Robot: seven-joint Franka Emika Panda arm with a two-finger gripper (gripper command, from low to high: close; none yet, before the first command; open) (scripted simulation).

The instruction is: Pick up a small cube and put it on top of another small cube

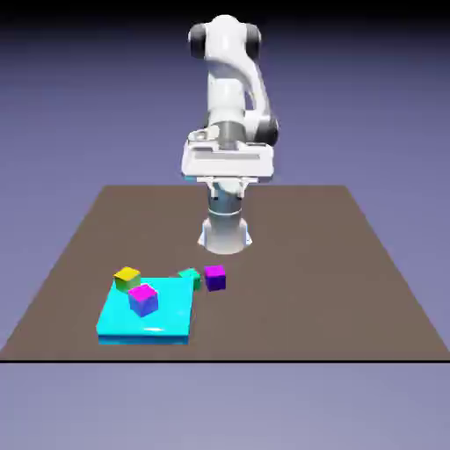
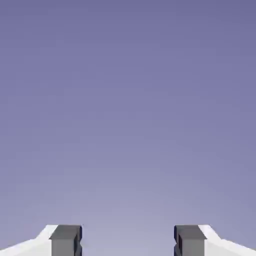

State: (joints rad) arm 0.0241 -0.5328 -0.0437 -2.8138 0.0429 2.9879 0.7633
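Cyan and glossy, a flat square slab with a smooth top and straight edges (image 1: 167, 318) lies on the brown, matte tabletop (image 1: 308, 264); we take it as our landmark. On it we see a magenta-topped cube with blue-violet sides (image 1: 143, 301), flat-faced and sharp-edged. At the slab's far corner, on the exterior view's left, is the tiny yellow-topped cube with olive-green sides (image 1: 127, 279); we cannot tell whether it touches the slab. Near the far corner on the exterior view's right we find a green cube (image 1: 190, 279), partly hidden by the slab. Beyond that one, apart from the slab, sits the tiny magenta-topped cube with dark purple sides (image 1: 215, 278).

The smooth white robot arm with dark joint caps (image 1: 226, 79) rises beyond the slab. Its two-finger gripper with blocky grey tips (image 2: 128, 241) is open, and we see only plain blue-violet backdrop between the tips.
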